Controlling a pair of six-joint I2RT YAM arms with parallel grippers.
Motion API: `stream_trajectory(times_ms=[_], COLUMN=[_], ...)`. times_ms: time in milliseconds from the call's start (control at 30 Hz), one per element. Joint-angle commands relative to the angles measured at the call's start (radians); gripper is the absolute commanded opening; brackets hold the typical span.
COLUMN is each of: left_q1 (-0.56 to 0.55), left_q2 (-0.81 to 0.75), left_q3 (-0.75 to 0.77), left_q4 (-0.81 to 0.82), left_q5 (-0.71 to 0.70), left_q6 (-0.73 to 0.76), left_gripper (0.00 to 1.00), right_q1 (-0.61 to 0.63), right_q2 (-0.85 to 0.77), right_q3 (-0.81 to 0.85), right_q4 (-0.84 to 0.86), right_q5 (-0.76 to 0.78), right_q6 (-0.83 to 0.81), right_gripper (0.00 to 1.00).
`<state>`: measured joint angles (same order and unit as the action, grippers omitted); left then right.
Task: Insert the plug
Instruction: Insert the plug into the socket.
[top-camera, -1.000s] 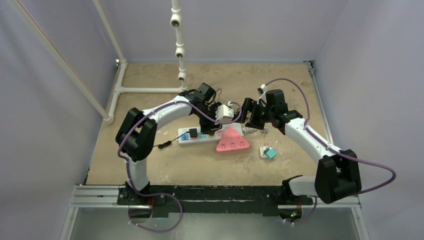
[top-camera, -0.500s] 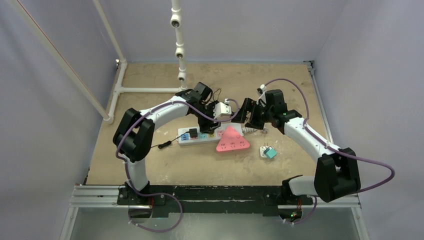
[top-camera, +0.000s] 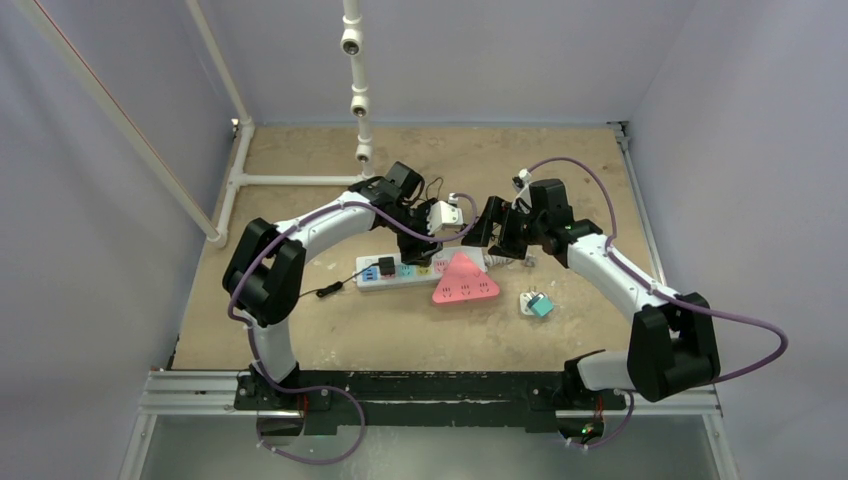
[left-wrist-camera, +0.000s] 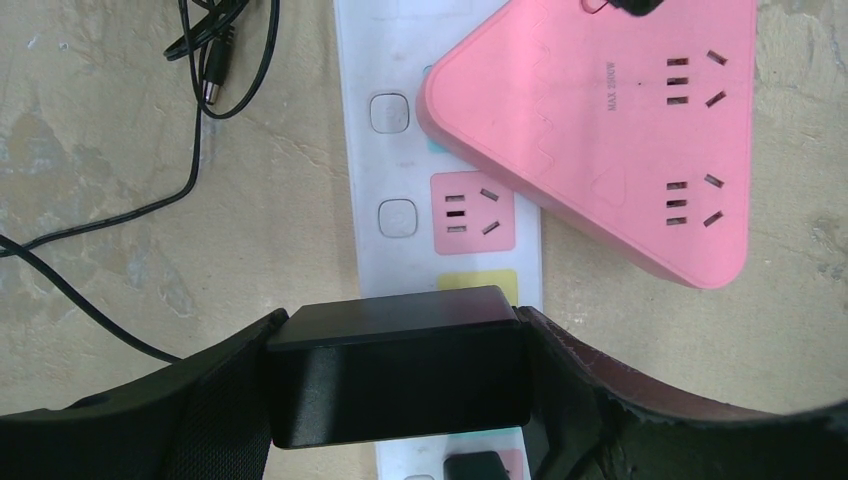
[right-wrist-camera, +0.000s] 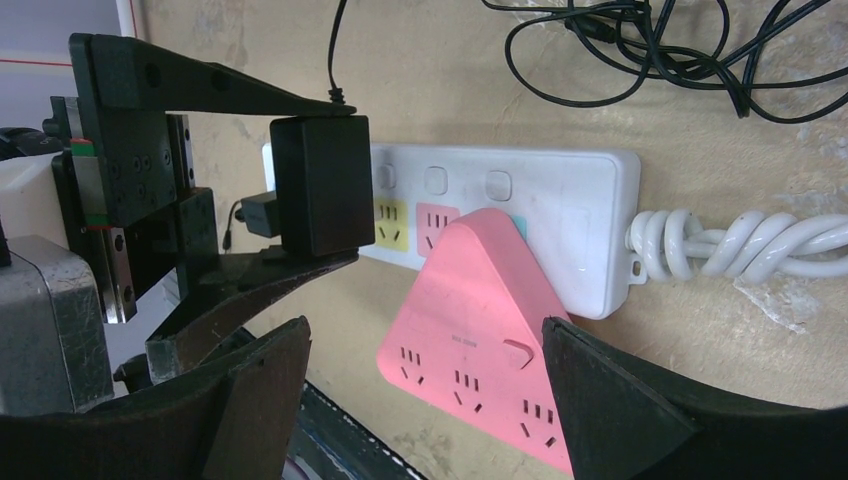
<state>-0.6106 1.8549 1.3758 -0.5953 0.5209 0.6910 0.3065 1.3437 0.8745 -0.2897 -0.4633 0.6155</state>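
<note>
1. Clearly, the left gripper (left-wrist-camera: 400, 340) is clenched on the black plug (left-wrist-camera: 400, 385), a boxy adapter block pinched flat between its two fingers (left-wrist-camera: 200, 400).
2. Seen from the left wrist, the plug hangs over the white power strip (left-wrist-camera: 360, 250), covering most of the yellow socket (left-wrist-camera: 478, 283) and lying just below the pink socket (left-wrist-camera: 472, 212).
3. From the right wrist, the plug stands clear of the strip's face and sits in no socket; its prongs cannot be seen.
4. A small black plug (right-wrist-camera: 262, 212) is already seated near the strip's end, just beside the held block.
5. A pink triangular adapter (left-wrist-camera: 600, 130) lies across the strip, overlapping its edge and hiding part of one socket; its own sockets face up.
6. The strip's round switch buttons (left-wrist-camera: 389, 113) run along one long side.
7. The right gripper (right-wrist-camera: 422, 330) hovers over the pink adapter with its jaws spread wide and nothing between them.
8. A thick white coiled cord (right-wrist-camera: 740, 245) leaves the strip's end, and a thin black cable (right-wrist-camera: 640, 50) is looped on the table (top-camera: 300, 340) beyond the strip.
9. In the top view, both arms reach inward and meet above the strip, the left from one side, the right from the other.
10. A small white and teal item (top-camera: 537, 304) lies on the table near the pink adapter, apart from it.
</note>
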Motion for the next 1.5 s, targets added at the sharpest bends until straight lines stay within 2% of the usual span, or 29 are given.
stream_trajectory(times_ms=[0,767,1133,1467], left_q1=[0.004,0.003,0.006,0.038], left_q2=[-0.037,-0.023,-0.023,-0.043], left_q3=[-0.014,-0.044,-0.095,-0.116], left_q4=[0.026,0.096,0.125,0.074], left_q5=[0.042,0.043,0.034,0.021], left_q6=[-0.005,-0.02,0.029,0.105], left_gripper=[0.0,0.0,0.0,0.0], right_q1=[-0.004,-0.004,-0.004,-0.006], right_q2=[0.005,0.009,0.005,0.01], right_q3=[-0.002,-0.013,-0.021,-0.029], right_q4=[0.034,0.048,0.047,0.048], right_q5=[-0.013,-0.029,-0.028,-0.029], right_q6=[-0.016,-0.007,-0.003,-0.003], right_gripper=[0.88,0.87,0.87,0.87])
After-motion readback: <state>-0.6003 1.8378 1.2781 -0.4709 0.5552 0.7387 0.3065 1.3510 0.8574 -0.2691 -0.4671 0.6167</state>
